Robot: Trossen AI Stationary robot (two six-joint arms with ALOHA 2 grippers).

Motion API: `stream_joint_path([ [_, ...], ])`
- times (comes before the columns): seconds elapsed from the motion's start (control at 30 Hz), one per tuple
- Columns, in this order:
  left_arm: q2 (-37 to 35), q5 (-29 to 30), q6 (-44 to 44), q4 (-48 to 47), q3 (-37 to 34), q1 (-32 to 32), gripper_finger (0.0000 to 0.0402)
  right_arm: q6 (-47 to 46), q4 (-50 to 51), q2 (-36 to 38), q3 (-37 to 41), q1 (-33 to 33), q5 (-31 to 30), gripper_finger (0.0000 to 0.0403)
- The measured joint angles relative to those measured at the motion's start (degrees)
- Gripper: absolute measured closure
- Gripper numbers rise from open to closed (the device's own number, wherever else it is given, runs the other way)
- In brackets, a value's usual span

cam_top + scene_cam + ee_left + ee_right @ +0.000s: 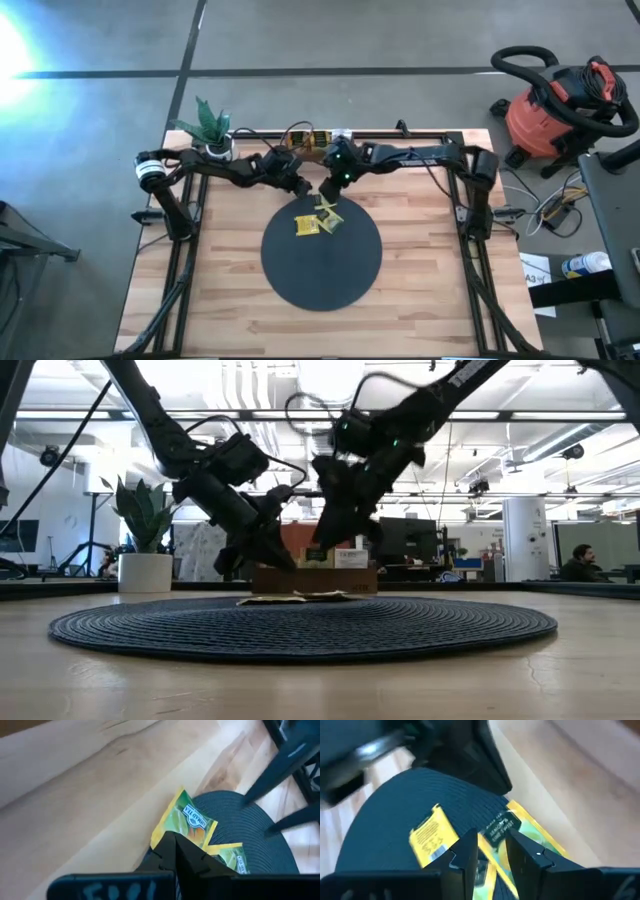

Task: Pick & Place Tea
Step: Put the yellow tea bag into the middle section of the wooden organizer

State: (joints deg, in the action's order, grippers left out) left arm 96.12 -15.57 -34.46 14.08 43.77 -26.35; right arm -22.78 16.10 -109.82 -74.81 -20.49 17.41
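Landmark: black round mat (322, 258) on the wooden table (220, 300).
Tea on the mat: a few yellow and green tea packets (318, 221) lie near the mat's far rim; more packets can be seen in the box behind the mat.
Left gripper (301, 188): just beyond the mat's far rim, fingers clenched, apparently pinching a green-yellow packet (186, 821).
Right gripper (326, 190): beside it over the same rim, fingers part-spread above a packet (512, 831), gripping nothing visible.
Progress: judged early; a few packets placed, others in the box.

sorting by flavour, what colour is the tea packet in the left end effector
Yellow with green, the tea packet shows best in the left wrist view.
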Motion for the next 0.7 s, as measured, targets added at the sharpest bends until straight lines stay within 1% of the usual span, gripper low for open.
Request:
stream_joint_path([
  [0.1, -0.07, -0.24, 1.26, -1.08, 0.49, 0.02, 0.0401, 5.11, 3.32, 2.96, -0.06, -0.13, -2.62, 0.0303],
  [0.2, -0.07, -1.42, 1.58, -1.31, 0.52, 0.23, 0.0401, 9.65, 6.61, 3.82, -0.07, -0.22, -5.18, 0.0303],
  [0.37, -0.07, -3.25, 0.23, -1.33, 0.29, 2.76, 0.0401, 11.19, 10.07, 2.08, 0.05, -0.32, -5.44, 0.0303],
  [0.43, -0.07, -3.3, -0.45, -0.97, 0.24, 4.35, 0.0401, 10.99, 10.08, 0.94, 0.15, -0.31, -4.98, 0.0303],
  [0.53, 0.2, -2.8, -2.27, -0.35, 0.24, 6.15, 0.0401, 10.98, 9.81, -0.6, 0.14, -0.31, -2.67, 0.0303],
  [0.7, 1.49, -2.16, -3.1, -0.61, 0.15, 6.21, 0.0401, 10.79, 10.22, -4.74, 0.2, 0.0, 0.77, 0.0303],
])
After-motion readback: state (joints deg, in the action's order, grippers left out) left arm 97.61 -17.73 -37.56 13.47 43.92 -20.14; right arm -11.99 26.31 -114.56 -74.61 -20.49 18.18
